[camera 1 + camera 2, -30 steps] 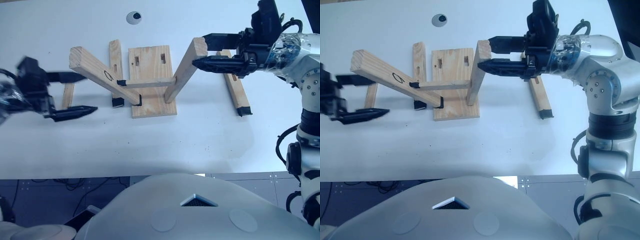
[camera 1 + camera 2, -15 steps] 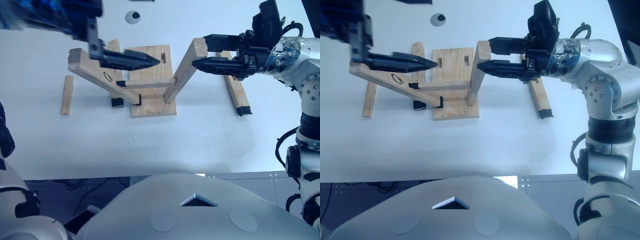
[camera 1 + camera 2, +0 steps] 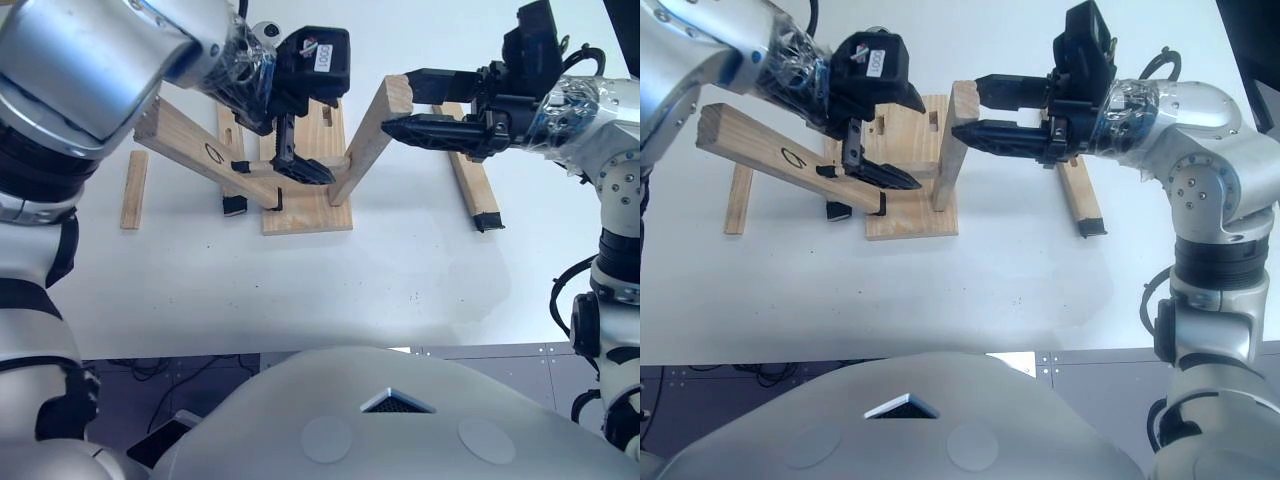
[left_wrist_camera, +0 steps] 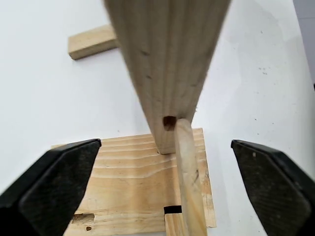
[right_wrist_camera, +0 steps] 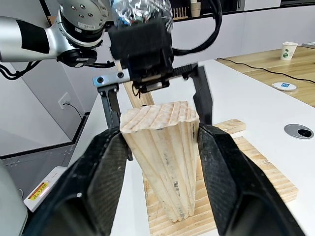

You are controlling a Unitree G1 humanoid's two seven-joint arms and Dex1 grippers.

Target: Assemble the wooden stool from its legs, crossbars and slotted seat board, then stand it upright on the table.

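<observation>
Over the seat board (image 3: pixel 305 212), your left gripper (image 4: pixel 165 145) is straddling the crossbar (image 4: pixel 189 187) (spread wide, touching nothing); your right gripper (image 3: pixel 395 102) is clamping the standing leg (image 3: pixel 358 152) at its top.

Leg frame (image 3: pixel 190 142) on seat board (image 3: pixel 305 210)

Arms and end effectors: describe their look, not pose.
The left arm and right arm are silver-grey shells with black joint rings, wrists wrapped in clear film. The left end effector and right end effector are black, two fingers each. The left bears a white label; black cables loop behind the right.
</observation>
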